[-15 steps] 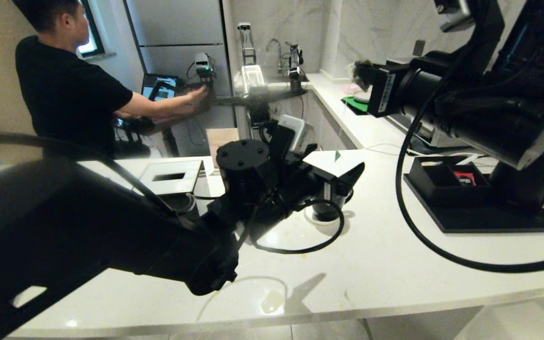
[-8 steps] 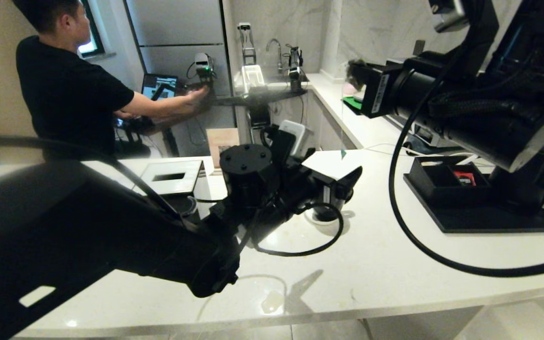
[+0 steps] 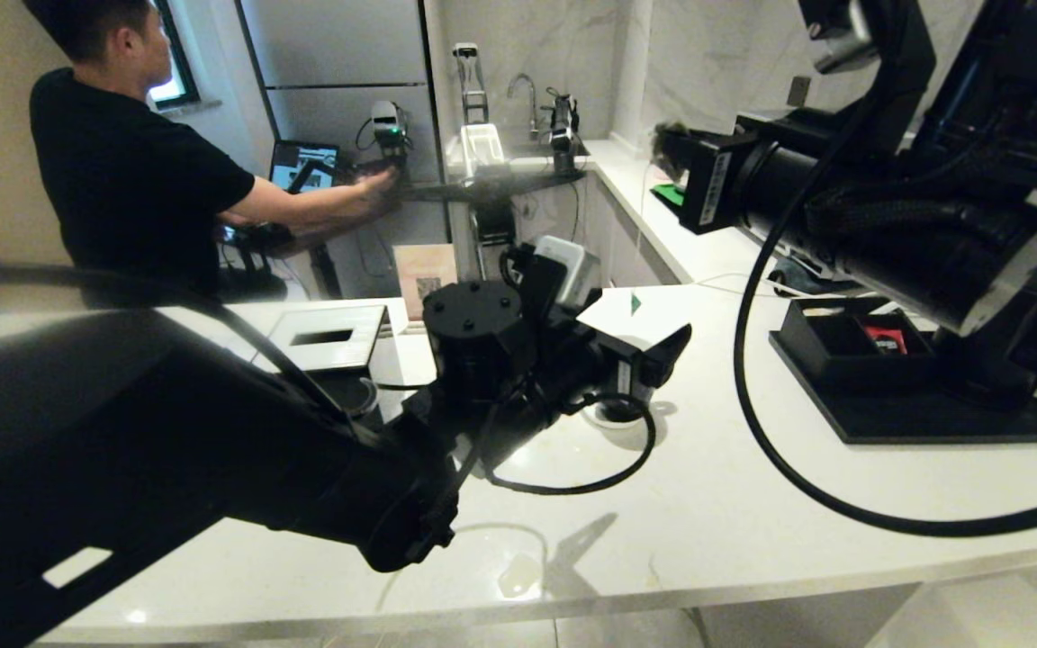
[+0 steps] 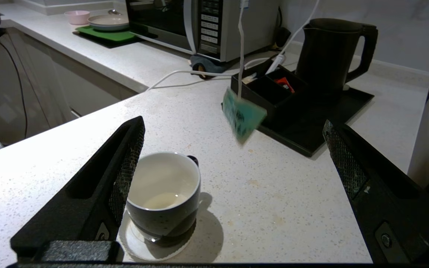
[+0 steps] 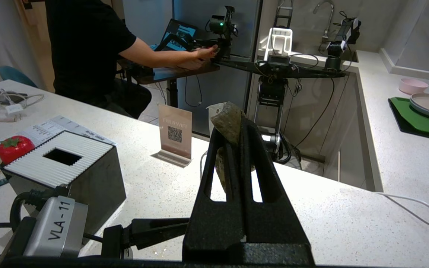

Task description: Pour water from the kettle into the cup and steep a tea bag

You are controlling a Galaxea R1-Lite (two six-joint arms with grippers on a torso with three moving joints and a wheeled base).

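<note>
My right gripper (image 5: 233, 128), jaws clamped on the tea bag (image 5: 228, 123), hangs its tag above and beyond the cup (image 4: 163, 196) on the surface (left gripper (image 4: 233, 175) gapes, empty, beside it).

Light is coming down from overhead, dim and cool, and the white countertop (image 3: 734, 504) is throwing it back in soft glare patches near its front edge. The left arm (image 3: 212, 468) is looming as a near-black silhouette, out of focus, casting a sharp pointed shadow across the counter. The window (image 3: 178, 81) is glowing pale behind the person (image 3: 140, 180). Straight lines are bowing toward the head view's edges. In the left wrist view the hanging green tag (image 4: 242, 117) is smearing with motion blur, while the cup (image 4: 164, 197) is laying a soft round shadow on the countertop beside its coaster (image 4: 140, 249).
</note>
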